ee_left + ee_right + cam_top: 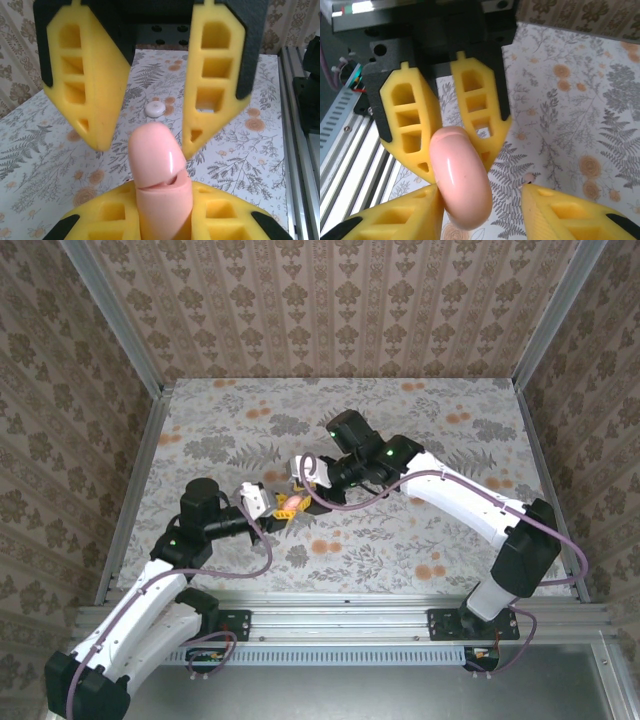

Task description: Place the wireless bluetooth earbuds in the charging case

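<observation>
Pinched edge-on between the pressed-in yellow fingers of the left end effector [457, 167]: the charging case [160, 170], a glossy salmon-pink puck lifted off the floral-printed surface [240, 150], with a thin dark curved seam across the rim turned toward the left wrist camera. Facing it from the opposite side, the right end effector [146, 146], fingers spread apart, one on either side of the case's upper edge. In the right wrist view, one of those fingers right against or just beside the puck, the other well apart from it; contact or not, impossible to tell. From above, both end effectors tip to tip near the middle of the surface, left arm [150, 590] reaching in from the near left, right arm [460, 495] bent in from the near right. Flat on the surface beyond the case, in the left wrist view: one small white disc [155, 109], apart from both end effectors. Patterned wallpaper panels [330, 300] around the surface on three sides
</observation>
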